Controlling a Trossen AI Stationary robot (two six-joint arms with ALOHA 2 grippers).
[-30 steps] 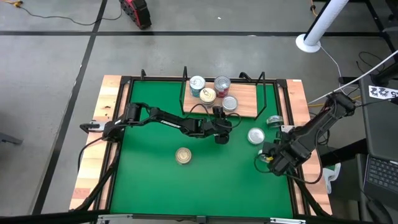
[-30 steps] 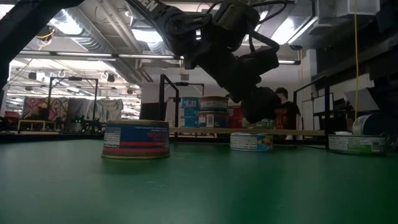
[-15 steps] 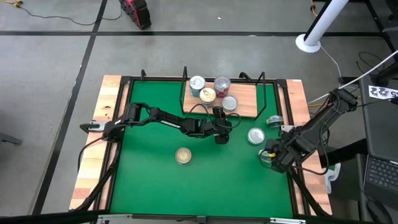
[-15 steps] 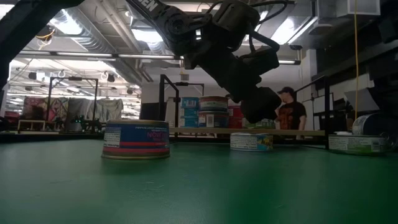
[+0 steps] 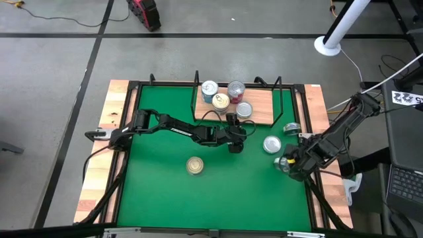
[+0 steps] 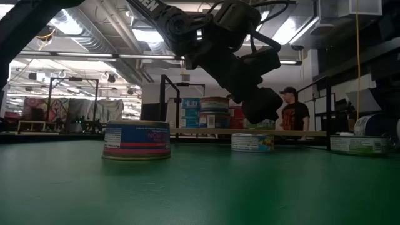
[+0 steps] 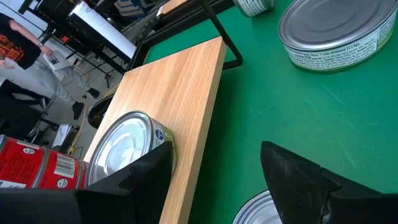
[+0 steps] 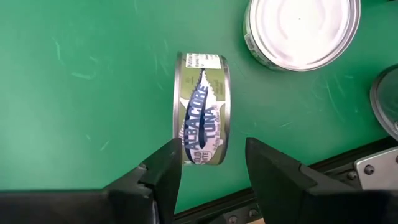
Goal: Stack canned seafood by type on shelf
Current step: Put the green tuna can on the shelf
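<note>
While the left gripper [image 5: 232, 147] stays open before the shelf [image 5: 259, 114], we see the right gripper [image 5: 285, 163] hovers over a tin [image 8: 201, 109]; only its wrist camera shows the fingers [image 8: 163, 169] open above the green-labelled tin on edge on the mat [image 8: 93, 93].

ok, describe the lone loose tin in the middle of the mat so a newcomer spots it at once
Start at the green mat, with the wooden shelf at one edge. The other loose tins sit over by the right arm; this tin lies flat on its own mid-mat, on the side away from the shelf. Its label is blue with a red band.
</note>
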